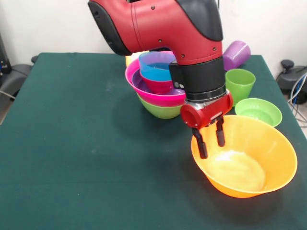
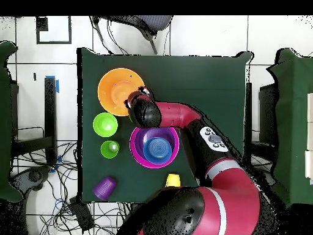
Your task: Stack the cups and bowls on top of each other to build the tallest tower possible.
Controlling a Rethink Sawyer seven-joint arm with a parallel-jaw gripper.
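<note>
Fingers of my gripper [image 1: 211, 141] are just inside the near-tower rim of the orange bowl [image 1: 249, 165], parted, not clamped.

This looks like a robot lab. A big red robot arm [image 1: 158, 24] works over a counter [image 2: 208, 79] with a dark green cloth. The floor [image 2: 202, 33] has white tiles. Lots of wires [image 2: 73, 208] lie beside the counter, and a chair [image 2: 137, 24] stands at its far end.
</note>
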